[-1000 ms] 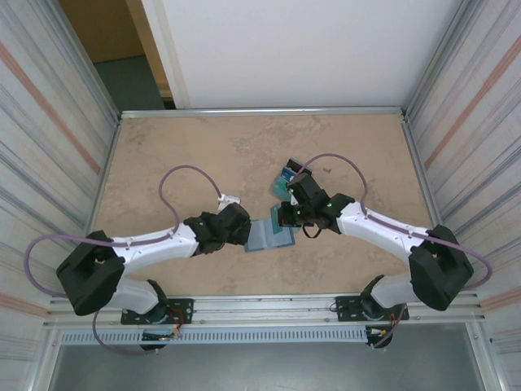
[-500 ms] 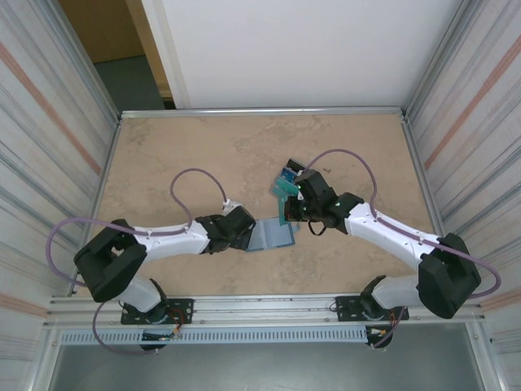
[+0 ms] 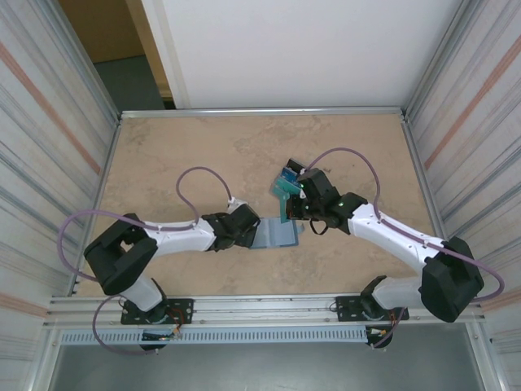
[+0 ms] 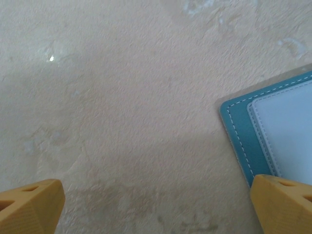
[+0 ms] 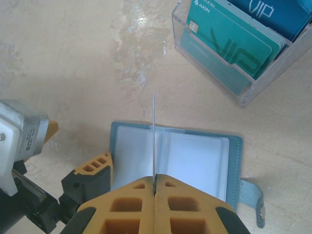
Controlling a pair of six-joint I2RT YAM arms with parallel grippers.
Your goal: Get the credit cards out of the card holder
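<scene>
The card holder [image 3: 275, 235] lies open and flat on the table, teal-blue rim around pale inner pockets [image 5: 195, 161]. My right gripper [image 5: 155, 181] is shut on one thin credit card [image 5: 154, 131], seen edge-on, held upright above the holder's right half. From above that card [image 3: 282, 207] shows teal under my right gripper [image 3: 290, 213]. My left gripper [image 3: 247, 231] stands wide open at the holder's left edge. In its own view the left gripper [image 4: 156, 197] spans bare table, and its right finger [image 4: 282, 202] overlaps the holder's corner [image 4: 239, 131].
A clear plastic box [image 5: 243, 90] with several teal and blue cards [image 5: 229, 41] stands just beyond the holder, also visible from above as the box [image 3: 285, 179]. The holder's strap tab [image 5: 253, 197] sticks out on its right. Metal walls ring the table [image 3: 179, 155].
My right gripper has risen off the holder with the card, which now stands upright. The left arm's elbow has swung right while its gripper stays at the holder's left edge.
</scene>
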